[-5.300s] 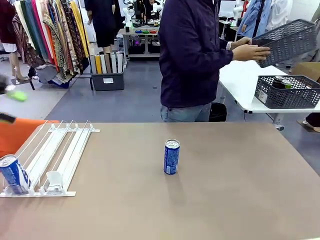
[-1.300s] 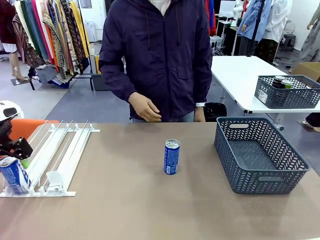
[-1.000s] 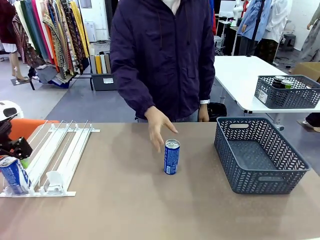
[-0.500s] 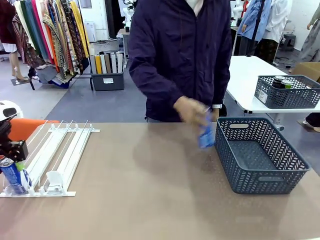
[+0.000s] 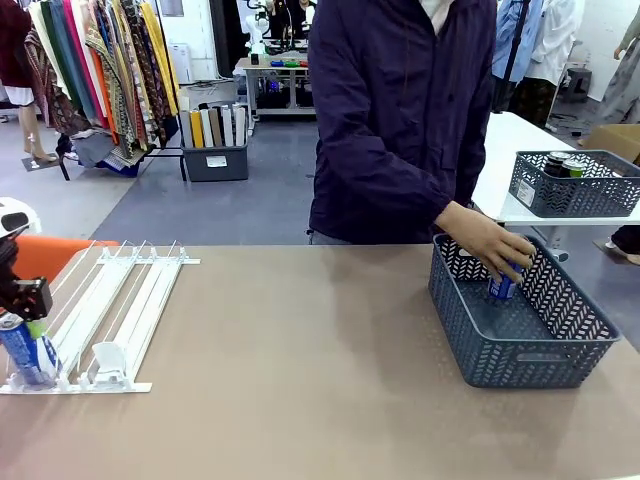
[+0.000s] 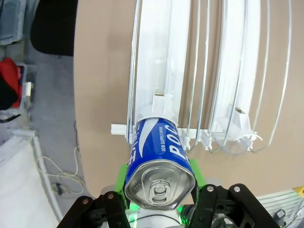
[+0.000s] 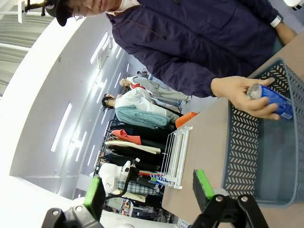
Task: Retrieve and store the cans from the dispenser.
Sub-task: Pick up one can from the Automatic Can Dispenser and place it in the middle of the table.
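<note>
At the near left end of the dispenser (image 5: 130,300), in its outermost lane and against the front stop bar (image 5: 80,388), we see a blue can (image 6: 159,156) standing upright. The left gripper (image 6: 159,185) is clamped on it. In the left wrist view we look down on the silver top, and the green pads (image 6: 122,183) press on opposite sides of the can just under its rim. A white pusher block (image 6: 163,100) sits on the rail right behind the can. Another block (image 5: 108,358) rests low in a lane further in, and the lanes between hold nothing we can make out. In the front view this gripper shows at the picture's left edge, directly above the can.

Across the brown table (image 5: 300,380), on its right side, stands a dark grey mesh basket (image 5: 520,350). The person's hand (image 5: 487,243) reaches down into it from the far side and grips another blue can (image 5: 503,287), which is tilted and inside the basket walls. We cannot tell whether that can touches the basket floor.

In the right wrist view the right gripper (image 7: 149,190) has its fingers spread wide with nothing between them, looking toward the basket and the person's hand. Beyond the table, on a white table at the right, a second grey basket (image 5: 575,195) holds a few dark-topped cans (image 5: 560,163).
</note>
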Action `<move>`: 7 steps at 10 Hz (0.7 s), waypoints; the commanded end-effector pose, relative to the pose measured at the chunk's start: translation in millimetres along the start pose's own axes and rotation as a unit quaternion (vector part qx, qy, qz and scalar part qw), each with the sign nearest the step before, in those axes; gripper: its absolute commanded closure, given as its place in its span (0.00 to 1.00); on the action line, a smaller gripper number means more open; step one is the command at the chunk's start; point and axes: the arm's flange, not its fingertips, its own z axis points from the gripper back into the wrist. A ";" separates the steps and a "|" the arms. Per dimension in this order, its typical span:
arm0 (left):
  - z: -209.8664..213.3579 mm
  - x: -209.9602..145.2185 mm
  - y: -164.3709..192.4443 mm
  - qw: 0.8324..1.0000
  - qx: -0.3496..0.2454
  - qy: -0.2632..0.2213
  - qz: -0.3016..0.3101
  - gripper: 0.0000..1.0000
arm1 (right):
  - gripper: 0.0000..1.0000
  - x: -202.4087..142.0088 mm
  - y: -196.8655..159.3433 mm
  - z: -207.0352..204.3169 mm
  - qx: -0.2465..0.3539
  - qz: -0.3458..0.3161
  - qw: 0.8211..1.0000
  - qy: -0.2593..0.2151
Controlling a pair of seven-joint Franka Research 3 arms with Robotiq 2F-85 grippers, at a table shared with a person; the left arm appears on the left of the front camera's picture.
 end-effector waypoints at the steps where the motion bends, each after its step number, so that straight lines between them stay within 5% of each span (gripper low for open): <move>1: 39.9 -27.9 8.5 0.999 0.009 -0.048 0.009 1.00 | 0.00 3.3 4.4 -1.6 0.012 0.002 1.000 -0.010; 4: 138.4 -80.0 17.9 0.996 -0.039 -0.078 0.009 1.00 | 0.00 3.3 4.4 -1.6 0.012 0.002 1.000 -0.010; 7: 187.1 -129.9 38.0 0.988 -0.107 -0.109 0.006 1.00 | 0.00 3.3 4.4 -1.6 0.012 0.002 1.000 -0.010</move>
